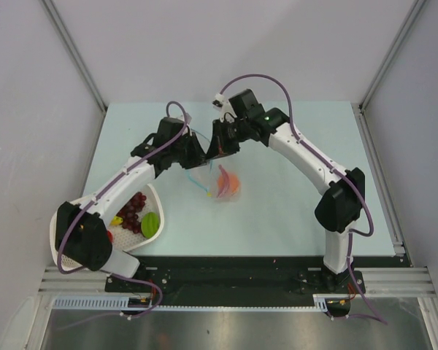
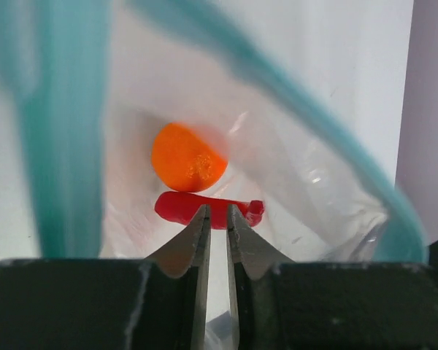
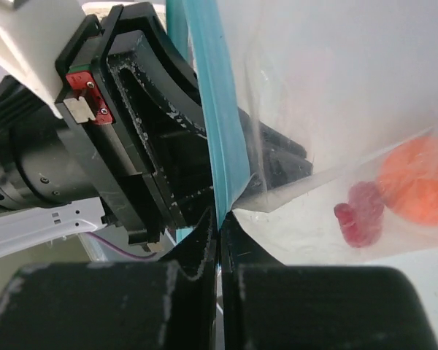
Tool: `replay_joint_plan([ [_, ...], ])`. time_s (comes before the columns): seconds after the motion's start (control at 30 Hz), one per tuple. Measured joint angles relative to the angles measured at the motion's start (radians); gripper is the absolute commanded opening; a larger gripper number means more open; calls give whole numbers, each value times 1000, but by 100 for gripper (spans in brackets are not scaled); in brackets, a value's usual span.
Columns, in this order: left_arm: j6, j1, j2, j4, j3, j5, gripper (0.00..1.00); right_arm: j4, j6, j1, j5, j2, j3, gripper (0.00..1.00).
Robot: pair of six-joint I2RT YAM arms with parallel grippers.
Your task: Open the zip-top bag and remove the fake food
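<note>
The two arms meet over the far part of the table (image 1: 292, 211), and the bag (image 1: 217, 191) hangs between them, up off the table.

The right claw (image 3: 217, 226) is pinched tight on the blue strip (image 3: 208, 109) at the bag's mouth. The strip comes up from between its two fingers, and I see no gap there. The clear plastic spreads out to the right of this claw. The black body of the other arm is close on its left.

The left claw (image 2: 217, 219) is nearly closed too, with only a thin slit between its fingers. A bit of crinkly plastic shows low in that slit, so it seems to be pinching the other side of the bag. From this claw you look right into the bag, and the mouth is pulled open. The strip runs past on the left and curves over the top to the right.

Two toys sit inside the bag, just past the left claw's fingertips. The red piece (image 2: 182, 206) is nearest. The orange ball (image 2: 187, 157) is right behind it, and they touch.

A white basket (image 1: 155, 195) sits well back from both claws, beside the left arm, near its base. In it lie the grapes (image 1: 135, 206), a green piece (image 1: 150, 225) and a yellow piece (image 1: 117, 220).
</note>
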Motion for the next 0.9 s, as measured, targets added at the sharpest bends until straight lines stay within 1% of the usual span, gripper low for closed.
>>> replay_joint_plan([
  [0.23,29,-18,91,76,-14,116,25,44,27,-32,-32,-7,-111,0],
  [0.33,37,-32,116,100,-18,148,34,59,39,-63,-50,-35,-181,0],
  [0.37,42,-38,121,103,-18,155,41,66,41,-74,-54,-43,-200,0],
  [0.43,53,-45,124,108,-19,164,44,70,42,-91,-55,-59,-223,0],
  [0.47,59,-48,124,108,-20,167,48,71,42,-98,-56,-65,-228,0],
  [0.57,78,-54,124,106,-21,167,54,77,42,-116,-57,-79,-233,0],
  [0.73,120,-73,129,105,-21,159,54,80,41,-119,-64,-89,-242,0],
  [0.9,161,-100,210,90,19,155,54,80,41,-129,-71,-90,-249,0],
])
